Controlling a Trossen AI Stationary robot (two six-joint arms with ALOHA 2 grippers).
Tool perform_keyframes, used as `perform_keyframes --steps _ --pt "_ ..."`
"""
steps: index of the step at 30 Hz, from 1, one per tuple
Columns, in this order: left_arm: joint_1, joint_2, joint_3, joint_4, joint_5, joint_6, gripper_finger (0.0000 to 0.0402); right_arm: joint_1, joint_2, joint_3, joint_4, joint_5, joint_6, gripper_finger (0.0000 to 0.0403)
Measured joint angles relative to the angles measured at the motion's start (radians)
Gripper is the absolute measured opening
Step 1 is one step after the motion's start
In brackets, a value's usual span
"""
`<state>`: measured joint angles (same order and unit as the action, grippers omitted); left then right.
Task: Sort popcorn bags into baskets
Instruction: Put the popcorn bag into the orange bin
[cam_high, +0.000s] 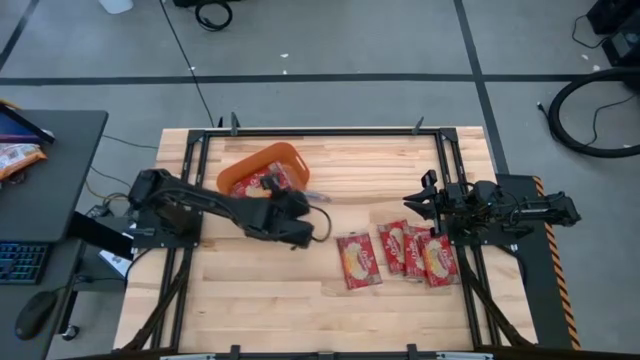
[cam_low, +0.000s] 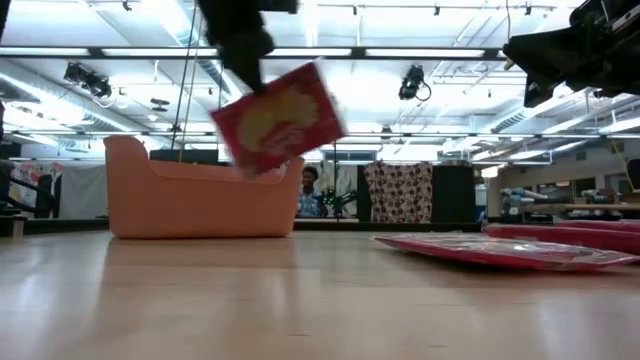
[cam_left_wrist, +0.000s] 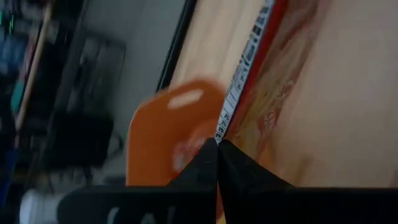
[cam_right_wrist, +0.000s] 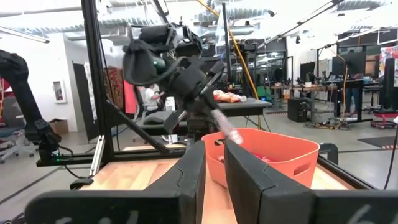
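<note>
My left gripper (cam_high: 303, 228) (cam_low: 243, 55) hangs over the middle of the table, just near-right of the orange basket (cam_high: 262, 166) (cam_low: 200, 196), and is shut on one red popcorn bag (cam_low: 280, 118) (cam_left_wrist: 264, 81). The basket stands on the far-left part of the table, with red bags (cam_high: 266, 183) lying in it. Several more popcorn bags (cam_high: 360, 261) (cam_high: 428, 256) (cam_low: 500, 250) lie flat in a row on the right part of the table. My right gripper (cam_high: 420, 194) (cam_right_wrist: 214, 165) waits open above the far right end of that row, pointing at the basket. My left gripper pinches the popcorn bag between its two fingers at one edge (cam_left_wrist: 221, 132), near the upper corner (cam_low: 243, 100). The fingers come from above, pointing down. The bag is lifted clear of the table and hangs tilted below them, in front of the basket.
Black frame rails (cam_high: 300, 131) run along the table's far edge and both sides. Bare wood (cam_high: 250, 300) spreads across the near left part of the table. A desk with a keyboard (cam_high: 20, 262) stands left of the table. A person (cam_low: 311, 190) shows far behind the table.
</note>
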<state>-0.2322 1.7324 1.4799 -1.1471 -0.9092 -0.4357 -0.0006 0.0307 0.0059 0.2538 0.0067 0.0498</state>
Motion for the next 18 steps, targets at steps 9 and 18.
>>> perform_keyframes --steps 9,18 --pt "0.043 -0.032 0.000 -0.363 0.077 -0.341 0.0004 0.000 0.000 0.000 -0.001 0.000 0.000 0.0066" --pt "0.191 -0.032 0.000 -0.390 0.394 -0.259 0.0004 0.000 0.000 0.000 0.000 0.000 0.000 0.0066"
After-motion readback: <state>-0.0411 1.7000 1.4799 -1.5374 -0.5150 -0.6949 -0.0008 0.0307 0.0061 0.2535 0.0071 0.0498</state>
